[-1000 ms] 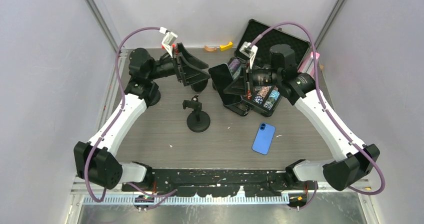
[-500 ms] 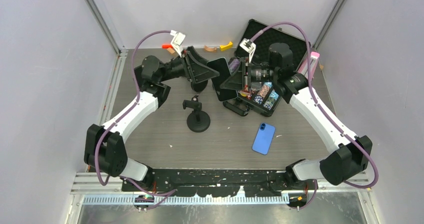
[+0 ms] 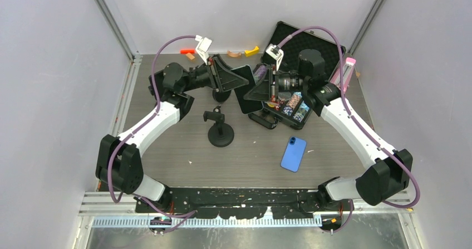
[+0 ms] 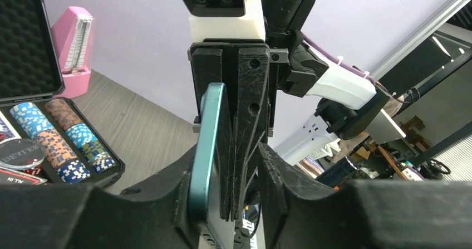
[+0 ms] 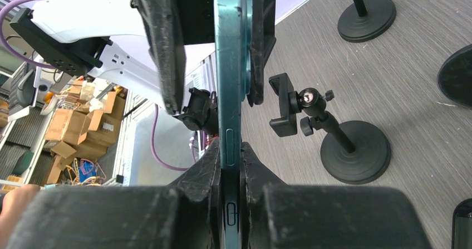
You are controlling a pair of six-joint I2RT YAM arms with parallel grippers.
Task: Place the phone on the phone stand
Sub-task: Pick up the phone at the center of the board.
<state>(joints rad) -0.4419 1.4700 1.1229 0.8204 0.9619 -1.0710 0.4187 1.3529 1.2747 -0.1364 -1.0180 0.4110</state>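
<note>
A teal phone hangs in the air at the back middle, held roughly flat, screen up. My right gripper is shut on it; in the right wrist view both pads pinch one end of it. My left gripper straddles the phone's other end with its jaws part closed. In the left wrist view one finger touches the phone. The other finger stands apart, outside the right gripper's fingers. The black phone stand stands empty on the table below, and its clamp and round base show in the right wrist view.
A blue phone lies flat right of the stand. An open black case with poker chips and a pink metronome sit at the back right. A second round stand base is under the left gripper. Small orange and yellow pieces lie by the back wall.
The left arm has swung right to the phone and its jaws have narrowed around the phone's free end. The right gripper has carried the phone slightly left and keeps its grip.
</note>
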